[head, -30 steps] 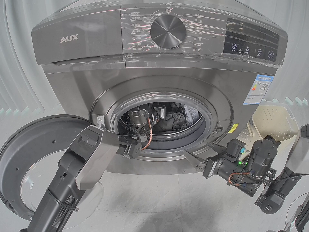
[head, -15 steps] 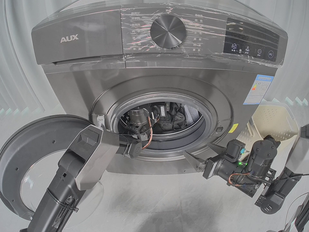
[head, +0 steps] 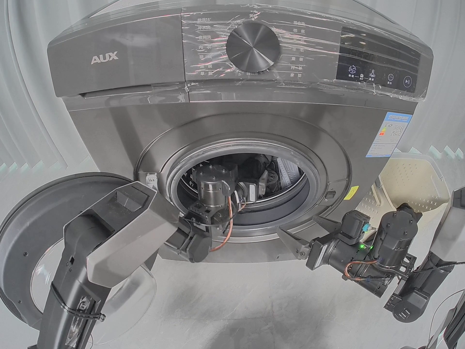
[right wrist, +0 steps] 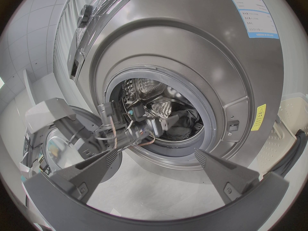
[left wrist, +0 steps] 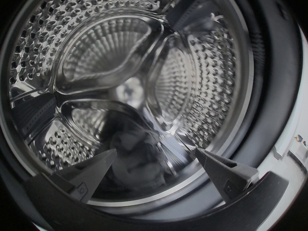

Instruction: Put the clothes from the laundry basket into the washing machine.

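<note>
Presently, the left gripper [left wrist: 155, 150] sits spread and empty at the washing machine [head: 121, 127] mouth, dark clothes [left wrist: 138, 164] lying in the drum [left wrist: 106, 48] (right gripper [head: 296, 222] likewise spread, outside).

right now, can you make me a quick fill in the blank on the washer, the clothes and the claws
1. The door of the washing machine stands ____.
2. The dark garment lies inside the ____.
3. The right claw hovers outside the machine, open and holding ____.
4. From the robot's side, the laundry basket stands to the machine's ____.

Missing words: open; drum; nothing; right
</note>
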Motion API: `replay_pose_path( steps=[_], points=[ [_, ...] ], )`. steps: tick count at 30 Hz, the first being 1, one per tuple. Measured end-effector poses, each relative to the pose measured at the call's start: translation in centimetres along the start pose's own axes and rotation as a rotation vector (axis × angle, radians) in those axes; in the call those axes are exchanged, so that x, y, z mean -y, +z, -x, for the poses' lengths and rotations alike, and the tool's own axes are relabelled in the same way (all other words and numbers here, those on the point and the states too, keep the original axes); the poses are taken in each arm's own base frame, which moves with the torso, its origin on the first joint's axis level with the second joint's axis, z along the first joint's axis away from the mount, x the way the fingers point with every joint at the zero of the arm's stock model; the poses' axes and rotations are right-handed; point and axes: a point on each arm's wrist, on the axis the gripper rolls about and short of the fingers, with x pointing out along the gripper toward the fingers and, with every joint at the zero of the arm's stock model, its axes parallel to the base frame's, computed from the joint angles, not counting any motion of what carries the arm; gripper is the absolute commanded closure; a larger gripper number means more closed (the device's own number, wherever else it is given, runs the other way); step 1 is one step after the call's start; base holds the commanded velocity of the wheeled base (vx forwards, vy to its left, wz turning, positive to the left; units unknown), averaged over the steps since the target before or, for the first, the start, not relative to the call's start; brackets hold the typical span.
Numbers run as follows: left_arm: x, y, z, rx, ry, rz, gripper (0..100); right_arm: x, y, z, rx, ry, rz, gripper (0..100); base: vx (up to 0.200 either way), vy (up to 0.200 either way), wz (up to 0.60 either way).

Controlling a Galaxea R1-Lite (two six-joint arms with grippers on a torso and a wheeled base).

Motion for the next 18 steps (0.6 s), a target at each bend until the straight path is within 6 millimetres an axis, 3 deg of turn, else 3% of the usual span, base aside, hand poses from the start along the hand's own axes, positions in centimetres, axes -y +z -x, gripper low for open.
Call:
replay_pose_path(
  steps=[11, 18],
  points=[
    [3.1, -0.8, 10.0, -0.155, -0.115, -0.009, 0, 0.1, -0.1, 0.4, -0.009, -0.004, 0.001, 0, 0.0, 0.0, 0.0],
    [3.5, 1.7, 17.1, -0.159, -0.148, 0.073, 0, 0.2, 0.0, 1.2, -0.015, -0.01, 0.003, 0, 0.0, 0.0, 0.0]
  ],
)
